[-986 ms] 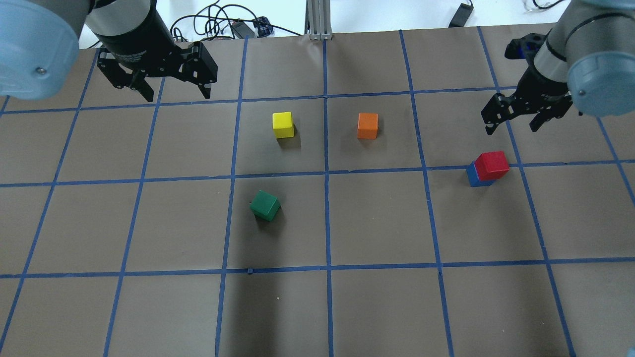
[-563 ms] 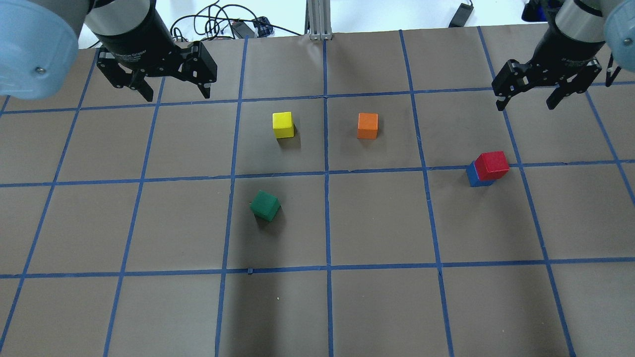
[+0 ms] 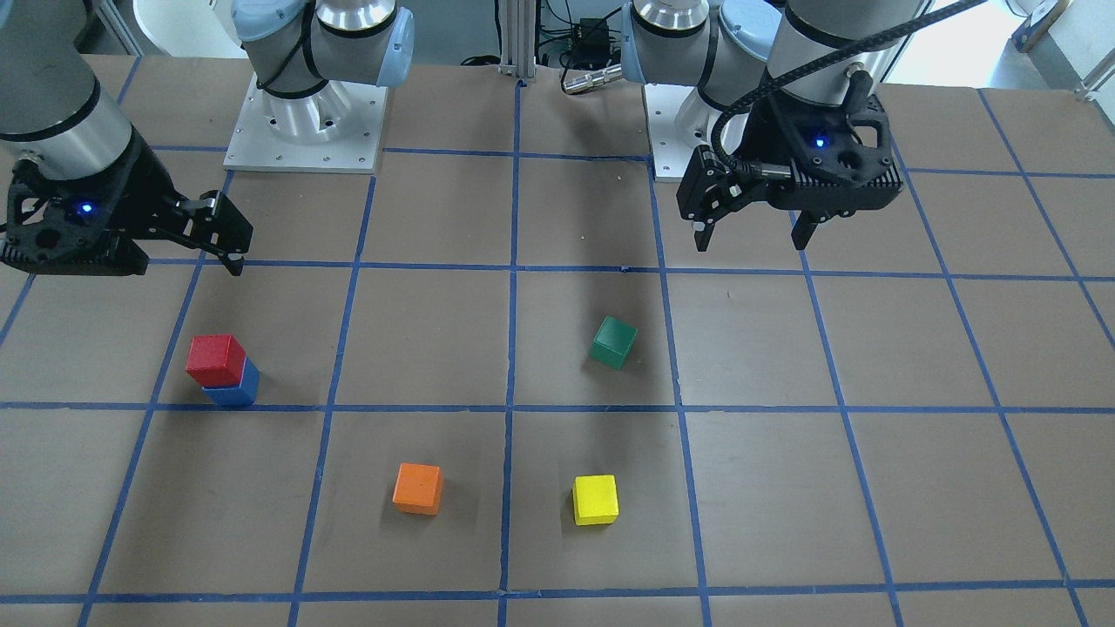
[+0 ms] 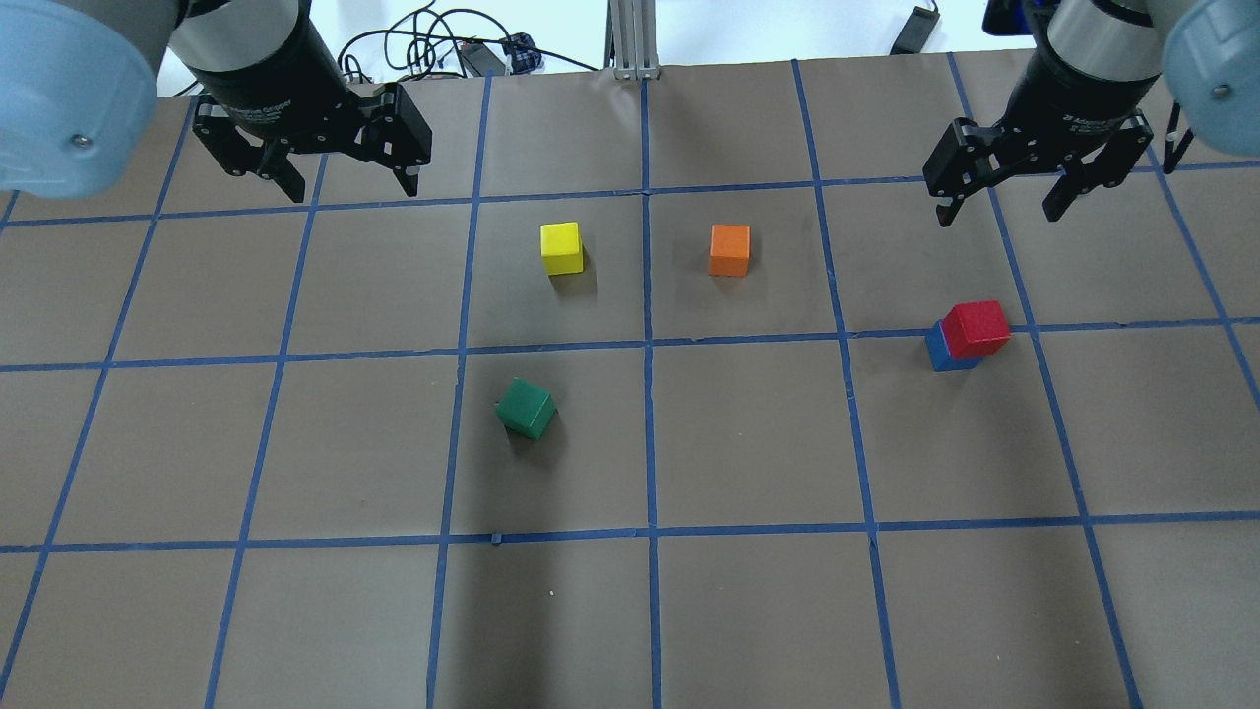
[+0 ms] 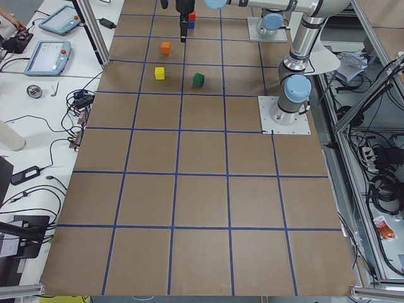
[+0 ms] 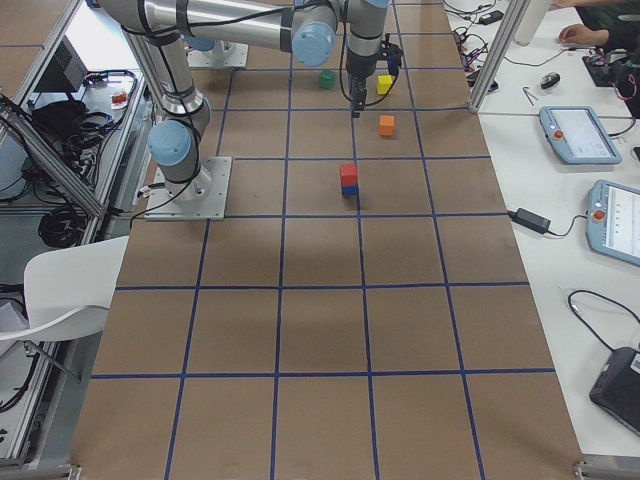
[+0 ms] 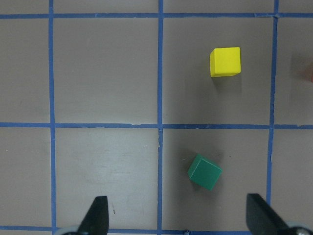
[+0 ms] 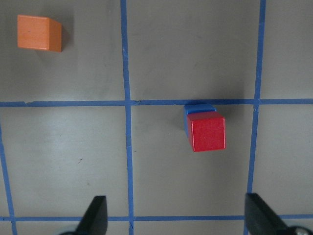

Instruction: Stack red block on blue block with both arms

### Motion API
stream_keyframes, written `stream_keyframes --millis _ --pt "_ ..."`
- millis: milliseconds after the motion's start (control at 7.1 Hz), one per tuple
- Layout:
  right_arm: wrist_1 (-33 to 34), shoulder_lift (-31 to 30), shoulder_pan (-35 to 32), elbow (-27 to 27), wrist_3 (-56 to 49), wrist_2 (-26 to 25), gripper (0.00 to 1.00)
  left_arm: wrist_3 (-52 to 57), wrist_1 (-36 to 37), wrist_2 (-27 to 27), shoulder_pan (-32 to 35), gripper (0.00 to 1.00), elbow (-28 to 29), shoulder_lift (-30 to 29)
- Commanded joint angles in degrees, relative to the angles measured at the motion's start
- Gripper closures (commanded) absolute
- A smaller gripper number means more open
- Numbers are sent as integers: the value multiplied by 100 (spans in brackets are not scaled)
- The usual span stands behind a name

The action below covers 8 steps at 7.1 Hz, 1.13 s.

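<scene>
The red block [image 4: 977, 327] rests on top of the blue block [image 4: 940, 352] at the table's right; the stack also shows in the front view [image 3: 215, 359] and the right wrist view [image 8: 207, 132], where only a strip of the blue block [image 8: 198, 108] shows behind the red block. My right gripper [image 4: 997, 215] is open and empty, raised beyond the stack and apart from it. My left gripper [image 4: 352, 187] is open and empty, hanging over the far left of the table.
A yellow cube [image 4: 561, 246], an orange cube [image 4: 729, 249] and a tilted green cube [image 4: 526, 408] lie loose mid-table. Cables [image 4: 433, 49] and a metal post [image 4: 630, 39] stand beyond the far edge. Blue tape lines grid the brown surface.
My right gripper has drawn away from the stack toward the far edge and turned, staying open. The red-on-blue stack and my left arm have not moved.
</scene>
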<state>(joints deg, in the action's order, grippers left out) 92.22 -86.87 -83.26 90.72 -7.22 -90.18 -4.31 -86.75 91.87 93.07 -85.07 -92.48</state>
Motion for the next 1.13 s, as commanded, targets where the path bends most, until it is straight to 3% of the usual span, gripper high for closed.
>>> stream_keyframes --millis 0,282,986 --pt "-28 -163 -287 24 177 45 0 0 0 -2 -9 0 -1 2" --pt "-334 -269 -296 16 185 482 0 0 0 -2 -9 0 -1 2" --pt "-573 -331 -296 68 370 194 0 0 0 7 0 0 -10 10"
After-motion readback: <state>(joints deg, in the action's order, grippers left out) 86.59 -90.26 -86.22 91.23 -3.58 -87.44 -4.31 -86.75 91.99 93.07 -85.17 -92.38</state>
